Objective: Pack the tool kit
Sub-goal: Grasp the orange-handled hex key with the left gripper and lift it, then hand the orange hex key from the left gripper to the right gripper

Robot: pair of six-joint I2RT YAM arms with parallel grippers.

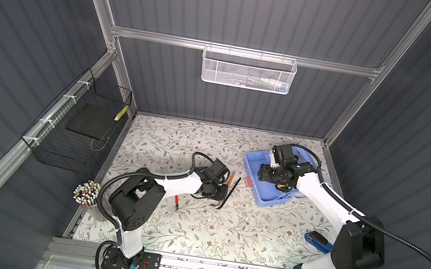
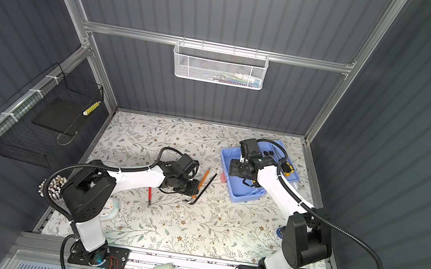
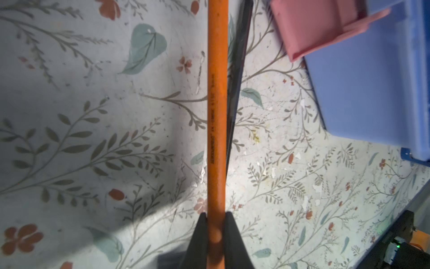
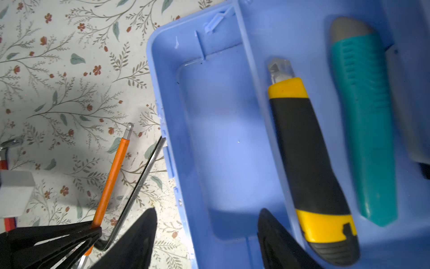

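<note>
Pinches the orange hex key (image 3: 216,116) firmly in the left gripper (image 3: 216,216), with its shaft straight ahead and the blue box (image 1: 271,202) near on the right, on the surface (image 1: 193,226). Holds the right gripper (image 4: 207,210) spread open above the box's empty compartment.

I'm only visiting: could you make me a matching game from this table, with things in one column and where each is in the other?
Things: 1 orange hex key; 2 yellow-black knife; 3 blue stapler; 4 black hex key.
Places: A in the blue box; B on the table beside the orange key; C clamped in the left jaws; D on the table by the right arm.
Pairs: 1-C; 2-A; 3-D; 4-B.
</note>
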